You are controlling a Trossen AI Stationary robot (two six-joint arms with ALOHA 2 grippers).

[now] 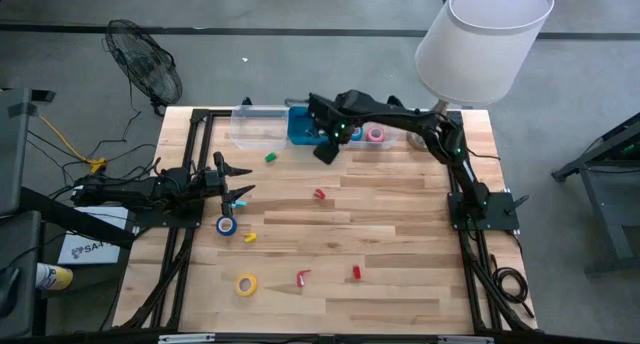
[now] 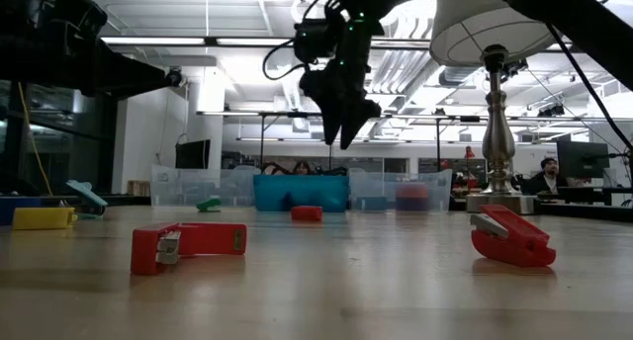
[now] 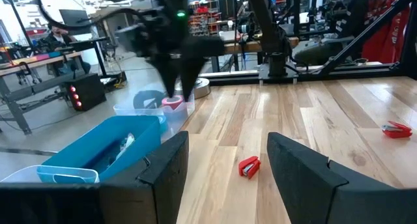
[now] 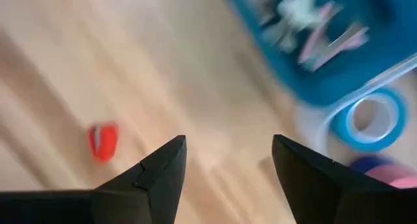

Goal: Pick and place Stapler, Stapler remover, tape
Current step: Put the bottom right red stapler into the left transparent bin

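Observation:
My right gripper (image 1: 326, 151) hangs open over the far part of the table, fingers pointing down, beside the blue bin (image 1: 303, 126); nothing is between its fingers (image 4: 228, 175). A blue tape roll (image 4: 368, 123) and a pink one (image 1: 375, 135) lie in a clear bin. Another blue tape roll (image 1: 227, 225) and a yellow one (image 1: 246, 283) lie flat on the wood. A red stapler (image 2: 188, 246) and a red stapler remover (image 2: 511, 236) rest near the front edge. My left gripper (image 1: 238, 191) waits open and level at the table's left side.
A small red piece (image 1: 320, 194) lies mid-table, a green piece (image 1: 270, 158) and a yellow block (image 1: 249, 238) to its left. A clear bin (image 1: 258, 124) stands left of the blue one. A lamp (image 1: 483, 34) rises at the far right.

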